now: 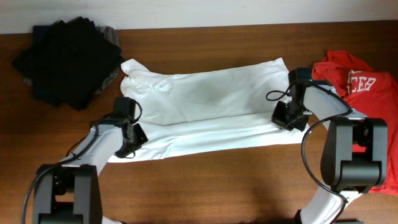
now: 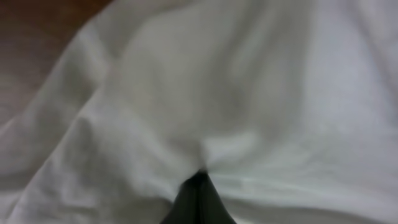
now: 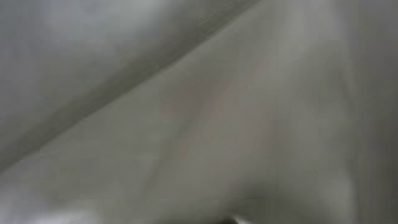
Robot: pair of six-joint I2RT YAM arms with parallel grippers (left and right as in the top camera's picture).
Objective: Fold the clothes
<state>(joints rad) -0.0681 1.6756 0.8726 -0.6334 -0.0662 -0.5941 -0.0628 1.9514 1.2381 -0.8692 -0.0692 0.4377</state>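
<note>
The shirt lies flat on the bench, its long axis running straight between both jaws: the left jaws look closed on a pucker of its cloth, while whether the right jaws grip it I cannot tell.

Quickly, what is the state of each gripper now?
Left gripper: closed, pinching the white T-shirt.
Right gripper: at the shirt's edge; open or closed cannot be told.
</note>
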